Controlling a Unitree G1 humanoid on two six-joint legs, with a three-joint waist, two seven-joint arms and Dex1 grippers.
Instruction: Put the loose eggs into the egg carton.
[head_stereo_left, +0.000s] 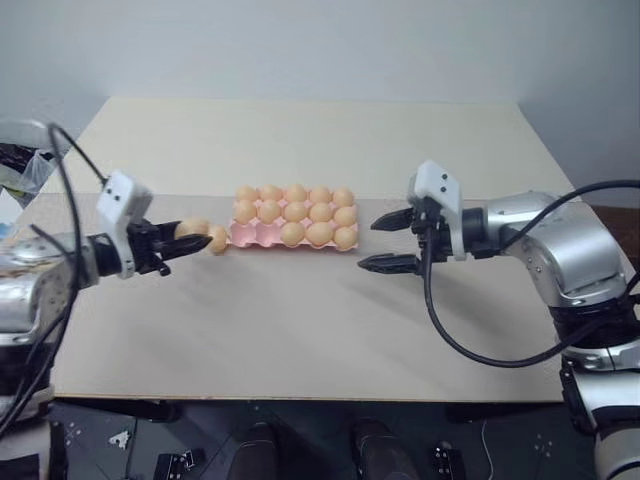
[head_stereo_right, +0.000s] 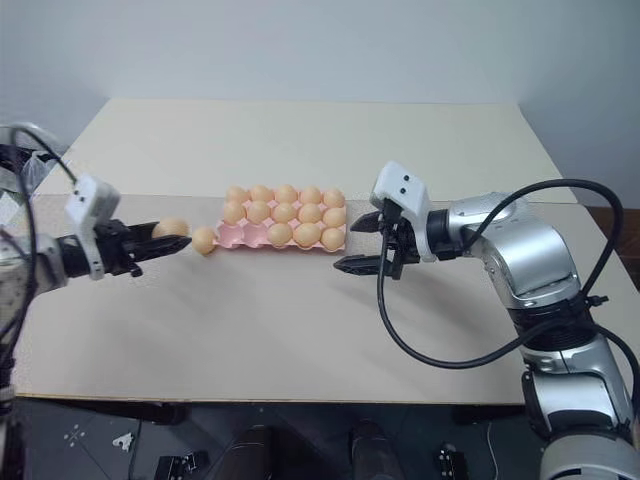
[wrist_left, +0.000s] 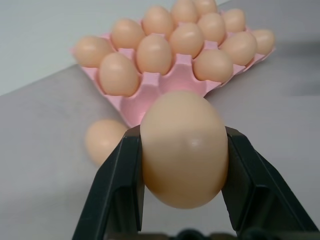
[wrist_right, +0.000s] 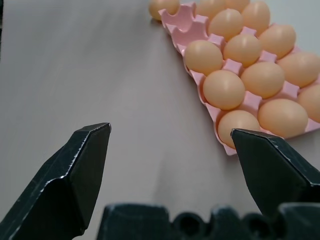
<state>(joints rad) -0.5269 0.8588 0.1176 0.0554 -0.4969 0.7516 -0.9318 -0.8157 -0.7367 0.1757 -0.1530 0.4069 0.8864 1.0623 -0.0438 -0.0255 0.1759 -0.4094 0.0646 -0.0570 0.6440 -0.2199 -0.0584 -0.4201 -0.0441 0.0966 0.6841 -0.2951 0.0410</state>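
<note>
The pink egg carton (head_stereo_left: 262, 237) is lying near the middle of the bench (head_stereo_left: 300, 330), holding thirteen eggs; two cups in its front row, at the left end, are sitting empty. One loose egg (head_stereo_left: 217, 239) is resting on the bench, touching the carton's left edge. The left tool (head_stereo_left: 192, 240) is pinching another egg (wrist_left: 182, 149) just beside it. The right tool (head_stereo_left: 388, 240) is hanging spread by the carton's right edge.
</note>
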